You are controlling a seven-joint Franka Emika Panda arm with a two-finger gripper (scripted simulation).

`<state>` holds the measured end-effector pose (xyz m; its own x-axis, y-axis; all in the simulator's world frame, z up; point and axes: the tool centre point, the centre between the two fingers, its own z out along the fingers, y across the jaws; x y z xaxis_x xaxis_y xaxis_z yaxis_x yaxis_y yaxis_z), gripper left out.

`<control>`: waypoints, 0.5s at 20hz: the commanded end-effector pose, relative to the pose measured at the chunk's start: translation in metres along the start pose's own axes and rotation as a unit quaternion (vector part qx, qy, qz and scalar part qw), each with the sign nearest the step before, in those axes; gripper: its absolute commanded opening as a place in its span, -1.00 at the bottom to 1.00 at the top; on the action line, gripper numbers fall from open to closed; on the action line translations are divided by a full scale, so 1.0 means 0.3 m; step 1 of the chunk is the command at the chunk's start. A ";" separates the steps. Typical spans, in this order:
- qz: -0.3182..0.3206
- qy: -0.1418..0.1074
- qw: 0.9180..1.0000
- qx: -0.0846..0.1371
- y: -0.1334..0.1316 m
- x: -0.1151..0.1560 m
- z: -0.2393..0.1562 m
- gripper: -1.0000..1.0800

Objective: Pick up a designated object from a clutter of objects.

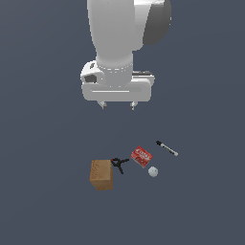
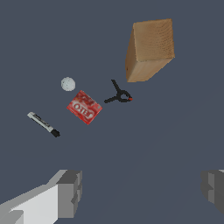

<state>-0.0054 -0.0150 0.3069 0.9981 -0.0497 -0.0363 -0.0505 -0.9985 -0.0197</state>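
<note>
red packet (image 2: 84,107) white lettering unreadable, black clamp (image 2: 119,96) beside

clamp (image 1: 119,164) between block (image 1: 102,174), packet (image 1: 141,156)

arm (image 1: 125,28) cut off by the exterior view's top; packet (image 2: 84,107) lettering too small (unreadable).

A simulated test scene: a featureless grey counter (image 1: 43,201) and blank backdrop, small objects scattered below the jaws.
</note>
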 end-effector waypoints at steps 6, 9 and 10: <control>-0.014 0.000 1.000 -0.002 -0.015 0.002 0.005 0.92; -0.030 0.000 1.000 -0.005 -0.034 0.004 0.011 0.92; -0.033 0.000 0.999 -0.006 -0.038 0.004 0.012 0.92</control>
<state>-0.0041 -0.0060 0.3042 0.9994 0.0034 -0.0356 0.0030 -0.9999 -0.0127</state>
